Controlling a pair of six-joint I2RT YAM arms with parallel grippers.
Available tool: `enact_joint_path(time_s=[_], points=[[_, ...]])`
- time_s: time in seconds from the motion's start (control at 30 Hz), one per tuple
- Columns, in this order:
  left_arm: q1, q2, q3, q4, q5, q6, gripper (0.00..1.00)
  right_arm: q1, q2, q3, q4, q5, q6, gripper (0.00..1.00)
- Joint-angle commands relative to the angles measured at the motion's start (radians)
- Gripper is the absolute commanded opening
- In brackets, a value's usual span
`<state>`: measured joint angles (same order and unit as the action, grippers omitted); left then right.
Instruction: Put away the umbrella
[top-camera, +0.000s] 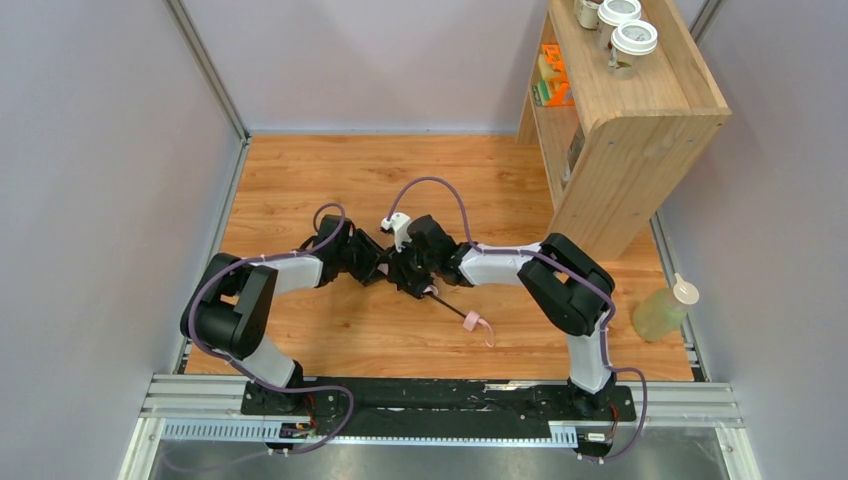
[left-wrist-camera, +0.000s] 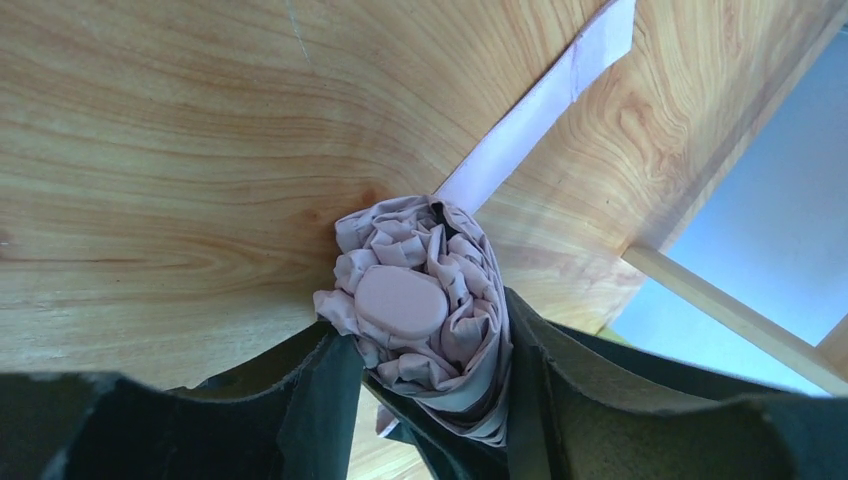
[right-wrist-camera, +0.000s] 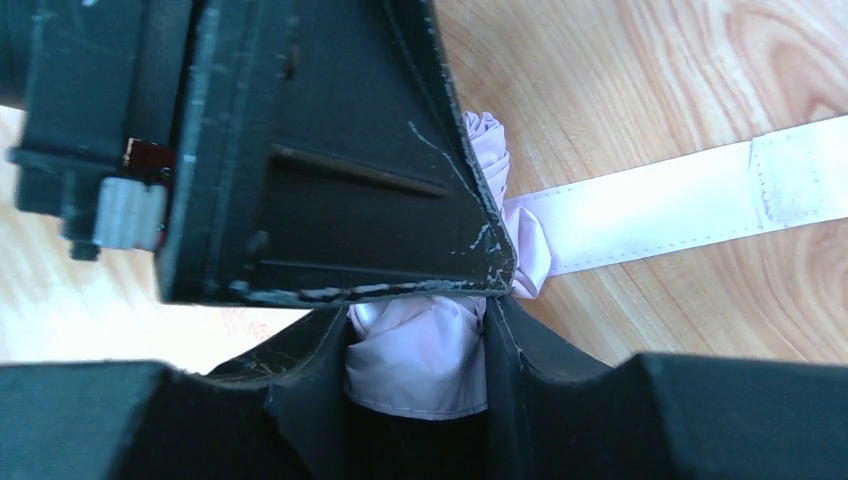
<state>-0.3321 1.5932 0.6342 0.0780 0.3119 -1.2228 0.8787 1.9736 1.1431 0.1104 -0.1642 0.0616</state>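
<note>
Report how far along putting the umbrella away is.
Done: the umbrella canopy is gathered into a tight bundle. In hand: the right claw clamps that bundle, while the left claw is opening around it. Left: the closure strap lies loose on the table, and the shaft is extended, with the handle out.

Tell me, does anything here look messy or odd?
Yes. The pale pink folding fabric umbrella is only half tidied: its canopy is bunched in crumpled folds, its pink closure strap lies undone across the wooden table, and its thin black shaft sticks out.
</note>
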Motion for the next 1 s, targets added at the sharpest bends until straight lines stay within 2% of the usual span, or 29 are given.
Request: enact_joint_path(time_s=[0.0,0.07,0.1,0.3,0.57,0.7,0.77,0.83,0.97], points=[[-0.002,0.014,-0.080,-0.222,-0.065,0.195,0.57,-0.095,0.077,-0.049,-0.038,-0.282,0.118,0.00],[-0.002,-0.021,-0.091,-0.221,-0.074,0.198,0.62,-0.116,0.085,-0.046,-0.034,-0.326,0.129,0.00],[-0.002,-0.045,-0.091,-0.233,-0.086,0.204,0.70,-0.124,0.090,-0.045,-0.032,-0.348,0.130,0.00],[-0.002,-0.144,-0.085,-0.285,-0.116,0.174,0.72,-0.170,0.126,-0.060,0.064,-0.495,0.202,0.00],[-0.010,-0.004,-0.114,-0.179,-0.043,0.125,0.73,-0.172,0.151,-0.063,0.202,-0.560,0.291,0.00],[-0.028,0.024,-0.145,-0.136,-0.074,0.103,0.63,-0.165,0.162,-0.031,0.215,-0.572,0.305,0.00],[-0.028,0.033,-0.166,-0.097,-0.082,0.088,0.41,-0.161,0.159,-0.020,0.224,-0.574,0.308,0.00],[-0.028,0.034,-0.186,-0.054,-0.085,0.075,0.27,-0.156,0.154,-0.014,0.218,-0.572,0.308,0.00],[-0.028,0.033,-0.208,-0.027,-0.085,0.069,0.10,-0.141,0.119,-0.010,0.138,-0.512,0.277,0.00]])
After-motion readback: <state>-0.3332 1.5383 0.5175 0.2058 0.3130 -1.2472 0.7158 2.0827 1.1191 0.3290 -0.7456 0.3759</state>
